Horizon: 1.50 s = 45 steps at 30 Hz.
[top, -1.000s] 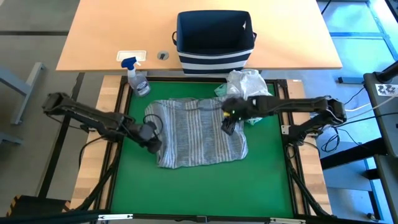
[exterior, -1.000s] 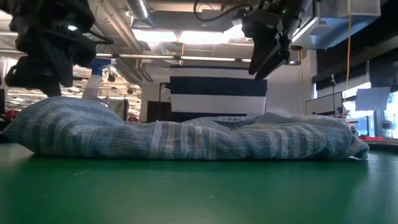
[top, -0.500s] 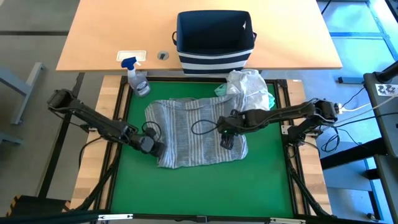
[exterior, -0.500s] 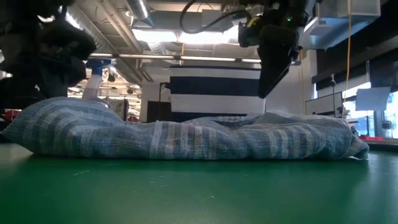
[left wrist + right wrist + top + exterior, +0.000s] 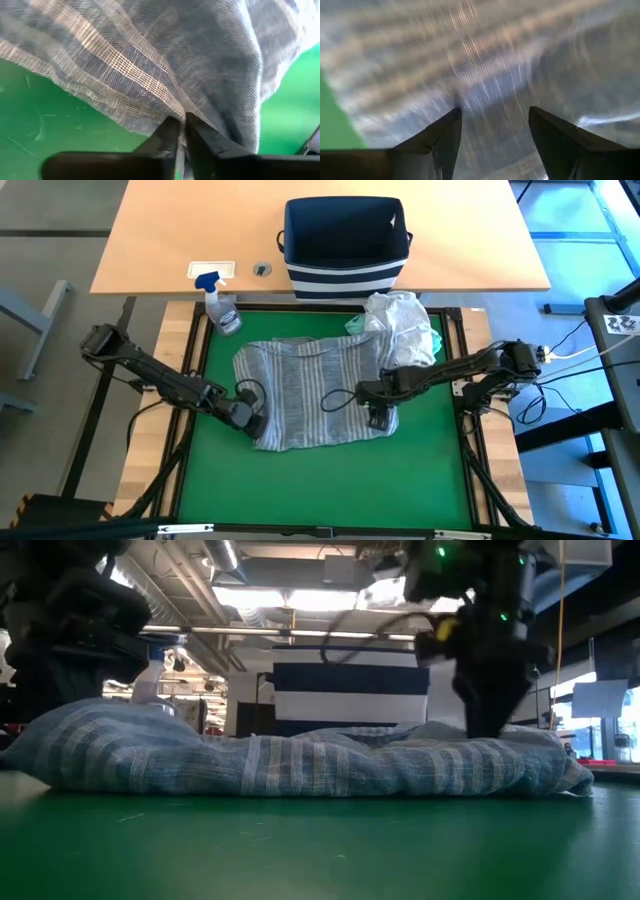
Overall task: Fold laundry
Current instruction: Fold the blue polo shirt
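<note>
On the green mat (image 5: 430, 470) the striped shirt (image 5: 310, 385) is spread, soft and limp. Its left edge is pinched by the left gripper (image 5: 181, 131); the right gripper (image 5: 494, 125), spread, is lowered onto its right corner, a suitable hold.

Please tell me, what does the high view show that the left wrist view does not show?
Only the high view shows the navy-and-white striped basket, the spray bottle, the white garment and the right gripper, open over the striped shirt. Only the left wrist view shows the left gripper shut on a pinch of the shirt's edge. Both show the striped shirt on the green mat.
</note>
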{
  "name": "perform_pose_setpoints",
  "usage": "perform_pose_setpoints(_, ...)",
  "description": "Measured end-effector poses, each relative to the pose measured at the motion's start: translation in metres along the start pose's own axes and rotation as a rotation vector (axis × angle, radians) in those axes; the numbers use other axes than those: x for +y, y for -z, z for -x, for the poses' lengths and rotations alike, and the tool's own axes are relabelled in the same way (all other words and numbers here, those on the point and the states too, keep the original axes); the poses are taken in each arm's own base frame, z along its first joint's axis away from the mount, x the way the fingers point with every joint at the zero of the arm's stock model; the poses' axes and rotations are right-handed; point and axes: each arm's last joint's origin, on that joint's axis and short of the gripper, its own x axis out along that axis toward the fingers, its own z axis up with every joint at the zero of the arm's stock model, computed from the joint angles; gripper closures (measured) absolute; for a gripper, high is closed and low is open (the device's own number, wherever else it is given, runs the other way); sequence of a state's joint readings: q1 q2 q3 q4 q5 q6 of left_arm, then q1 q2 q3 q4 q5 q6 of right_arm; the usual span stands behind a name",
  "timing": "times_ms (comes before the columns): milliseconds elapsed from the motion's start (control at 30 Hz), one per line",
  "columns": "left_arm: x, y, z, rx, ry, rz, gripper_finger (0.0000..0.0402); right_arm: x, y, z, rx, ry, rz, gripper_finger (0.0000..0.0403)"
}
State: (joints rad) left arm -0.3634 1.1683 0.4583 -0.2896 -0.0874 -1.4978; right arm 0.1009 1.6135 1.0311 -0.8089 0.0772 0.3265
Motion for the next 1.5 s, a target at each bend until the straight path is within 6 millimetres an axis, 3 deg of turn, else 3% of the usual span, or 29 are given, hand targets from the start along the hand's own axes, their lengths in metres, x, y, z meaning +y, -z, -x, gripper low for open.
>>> perform_pose_setpoints(67, 0.0, 0.001, 0.001, 0.028, 0.002, -0.032, 0.0393, -0.002, 0.007, -0.009, 0.021, 0.006, 0.016, 0.0171)
perform_pose_setpoints(300, 0.003, 0.012, 0.013, 0.128, 0.017, -0.186, 0.0397, -0.008, 0.033, -0.036, 0.088, 0.027, 0.024, 0.0171)
perform_pose_setpoints(567, 0.017, 0.029, 0.019, 0.243, -0.082, -0.445, 0.0394, -0.009, 0.037, -0.04, 0.08, 0.016, 0.024, 0.0171)
perform_pose_setpoints(867, 0.013, 0.029, 0.018, 0.213, -0.046, -0.443, 0.0347, -0.006, 0.026, -0.036, 0.018, -0.004, 0.017, 0.0171)
perform_pose_setpoints(1033, 0.016, 0.032, 0.022, 0.365, -0.05, -0.44, 0.0292, -0.007, 0.027, -0.033, 0.021, -0.003, 0.018, 0.0171)
perform_pose_setpoints(1133, 0.007, 0.032, 0.032, 0.391, 0.016, -0.411, 0.0269, -0.007, 0.026, -0.03, 0.006, -0.008, 0.017, 0.0171)
perform_pose_setpoints(1267, -0.004, 0.035, 0.045, 0.324, 0.084, -0.32, 0.0252, -0.007, 0.026, -0.028, 0.0, -0.01, 0.016, 0.0171)
perform_pose_setpoints(1500, -0.005, 0.061, 0.035, 0.131, 0.062, -0.198, 0.0252, -0.007, 0.025, -0.028, -0.011, -0.014, 0.011, 0.0171)
